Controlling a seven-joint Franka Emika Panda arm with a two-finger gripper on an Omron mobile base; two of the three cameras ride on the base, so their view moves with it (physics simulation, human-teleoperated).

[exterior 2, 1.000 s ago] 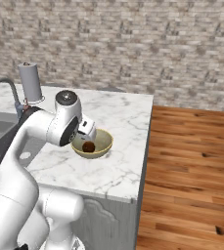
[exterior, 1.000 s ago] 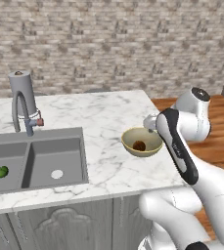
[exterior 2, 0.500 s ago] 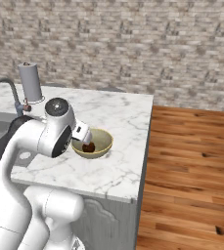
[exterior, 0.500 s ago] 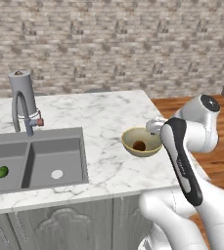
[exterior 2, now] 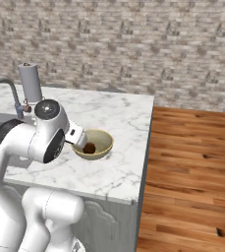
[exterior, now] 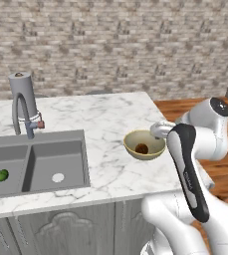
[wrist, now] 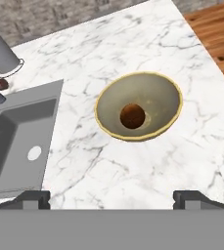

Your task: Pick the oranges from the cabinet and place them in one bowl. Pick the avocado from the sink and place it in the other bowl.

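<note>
I see a white marble countertop with grey veining (exterior: 100, 124) forming the work surface; in the right base view its far corner meets the floor side with a square edge (exterior 2: 133, 142). Below it I see pale grey base cabinets with carved, arched door panels (exterior: 60, 231). Behind the counter stands a wall of rough grey-brown stacked stone (exterior: 115, 45), spanning the full width. To the right of the counter I see a reddish-brown wooden plank floor (exterior 2: 192, 172) with visible grain and knots.
</note>
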